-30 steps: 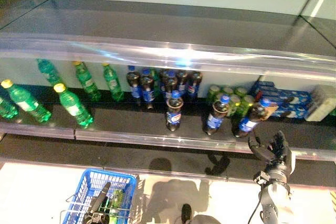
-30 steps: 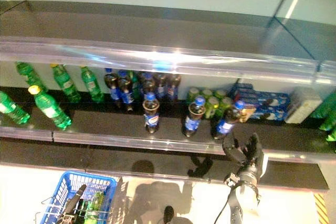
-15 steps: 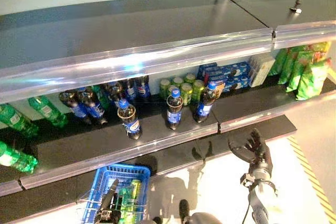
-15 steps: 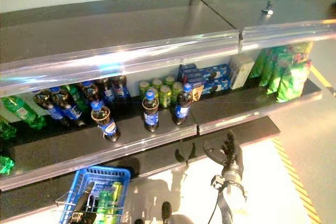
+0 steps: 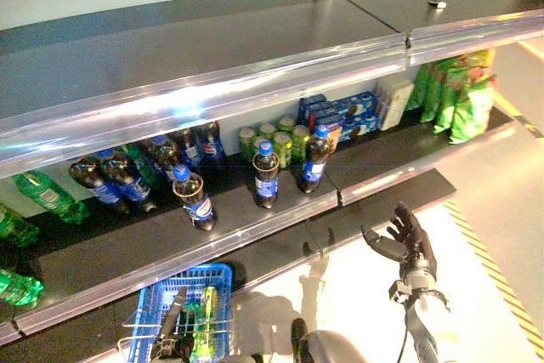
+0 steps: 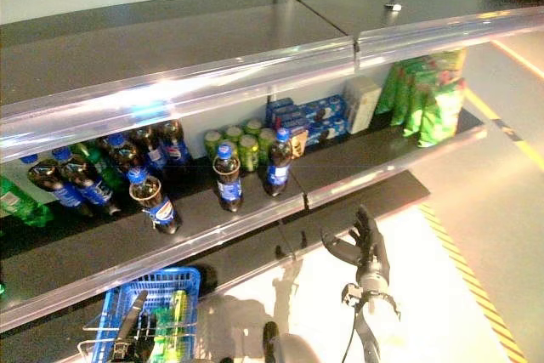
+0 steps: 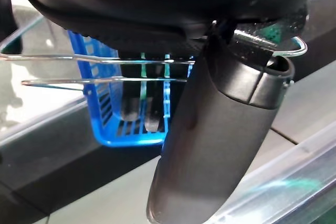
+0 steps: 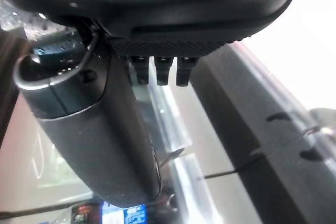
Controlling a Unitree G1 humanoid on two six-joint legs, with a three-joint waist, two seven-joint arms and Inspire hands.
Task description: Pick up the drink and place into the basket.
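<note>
The blue basket (image 5: 217, 272) hangs low at the left from my left hand (image 5: 172, 331), which is shut on its thin wire handles (image 7: 105, 61). A green drink (image 5: 205, 329) lies inside it. Dark cola bottles with blue labels (image 5: 265, 174) stand at the front of the lower shelf, with more cola bottles (image 5: 127, 183) behind at the left. My right hand (image 5: 410, 242) is open and empty, fingers spread, in front of and below the shelf, to the right of the cola bottles.
Green cans (image 5: 277, 136), blue boxes (image 5: 342, 113), a white box (image 5: 393, 101) and green snack bags (image 5: 459, 93) fill the shelf's right part. Green bottles (image 5: 47, 197) lie at the left. A clear rail (image 5: 255, 223) edges the shelf. A yellow-black stripe (image 5: 493, 269) marks the floor.
The camera has swung to the right, so the shelf has shifted left in the picture and the snack bags have come into view. My right hand stays open; the basket still hangs from my left hand.
</note>
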